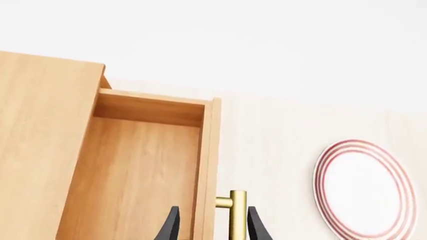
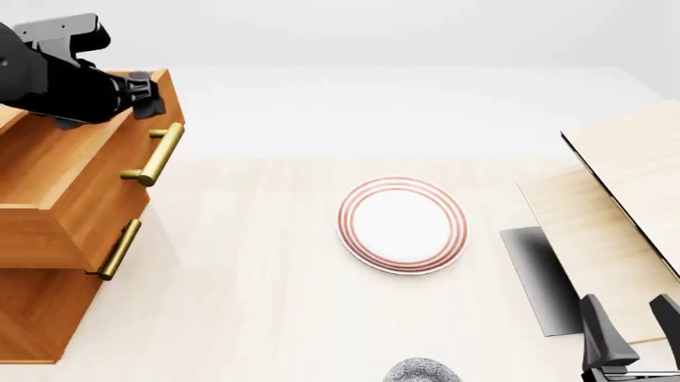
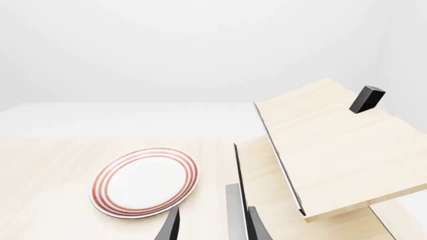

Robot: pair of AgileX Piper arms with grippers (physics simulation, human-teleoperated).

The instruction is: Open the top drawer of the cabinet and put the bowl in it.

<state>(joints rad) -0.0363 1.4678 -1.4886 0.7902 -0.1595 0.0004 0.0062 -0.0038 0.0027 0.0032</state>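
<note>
With the top drawer pulled open, the left gripper is straddling its handle with fingers spread, while the right gripper, also open, is waiting to fetch the bowl at the table's near edge.

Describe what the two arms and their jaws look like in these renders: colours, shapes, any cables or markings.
The left arm is matt black with rounded, chunky housings and a grey boxy block on top. Both grippers, the left gripper and the right gripper, end in slim, dark grey, blade-like tapering jaws. No cables, labels or markings show in any view.
</note>
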